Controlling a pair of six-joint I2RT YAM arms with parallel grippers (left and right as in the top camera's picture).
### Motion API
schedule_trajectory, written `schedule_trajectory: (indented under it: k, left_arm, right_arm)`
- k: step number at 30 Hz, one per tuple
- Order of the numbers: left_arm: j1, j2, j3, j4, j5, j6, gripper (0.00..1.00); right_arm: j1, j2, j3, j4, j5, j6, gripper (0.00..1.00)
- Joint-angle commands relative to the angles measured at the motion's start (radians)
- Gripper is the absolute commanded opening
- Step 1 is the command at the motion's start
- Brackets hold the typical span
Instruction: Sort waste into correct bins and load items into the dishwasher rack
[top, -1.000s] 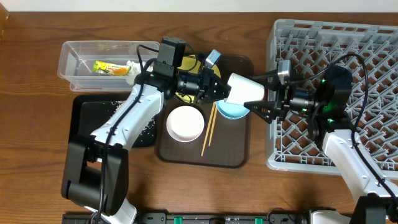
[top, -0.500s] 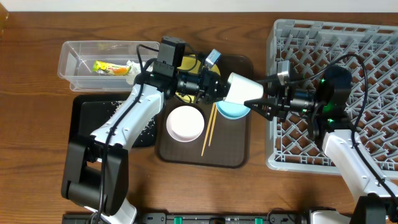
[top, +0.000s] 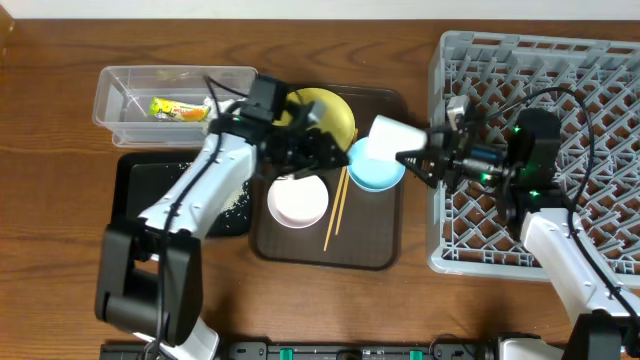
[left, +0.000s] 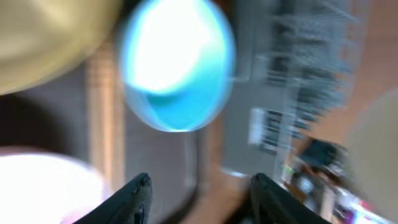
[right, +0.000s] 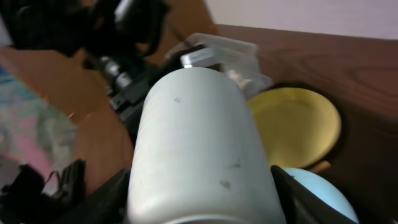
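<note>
Our right gripper (top: 408, 157) fingers pinch small white cup (top: 388, 138) by sides. Cup hangs tilted over light blue bowl (top: 375, 175), mid-desk, just short of dishwasher rack (top: 600, 100) at right edge. Our left gripper (left: 199, 190) fingers spread, empty, near white bowl (top: 297, 200). Risks we judge: smooth cup slips from side pinch and drops onto bowl, or clips rack wall going in.
</note>
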Motion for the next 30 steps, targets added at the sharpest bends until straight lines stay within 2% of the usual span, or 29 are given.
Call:
schedule_trajectory:
  k: [1,5,9,11,15,20,26,30]
  left_arm:
    - [0.064,-0.093,0.007,-0.047,-0.197,0.114,0.55]
    - [0.133,-0.191,0.007,-0.119,-0.310,0.129,0.55]
    - [0.193,-0.257,0.007,-0.172,-0.352,0.134,0.55]
    - [0.218,-0.278,0.007,-0.191,-0.352,0.134,0.55]
    - [0.254,-0.299,0.007,-0.212,-0.357,0.137,0.55]
    - [0.265,-0.299,0.007,-0.257,-0.501,0.136,0.55]
    - [0.265,-0.299,0.007,-0.264,-0.510,0.136,0.55]
    - [0.265,-0.299,0.007,-0.264,-0.510,0.136,0.56]
  right_arm:
    - [-0.037,0.000,0.022,0.002,0.042,0.069,0.35]
    - [-0.060,-0.012,0.039,-0.013,0.070,0.094,0.30]
    - [-0.062,-0.039,0.086,-0.126,0.159,0.084,0.26]
    - [-0.062,-0.053,0.128,-0.241,0.229,0.039,0.23]
    - [-0.062,-0.076,0.268,-0.588,0.473,-0.067,0.21]
    - [-0.063,-0.077,0.484,-0.992,0.853,-0.088,0.10]
    - [-0.088,-0.076,0.626,-1.230,1.105,-0.086,0.09]
    - [-0.135,-0.076,0.644,-1.348,1.265,-0.027,0.09]
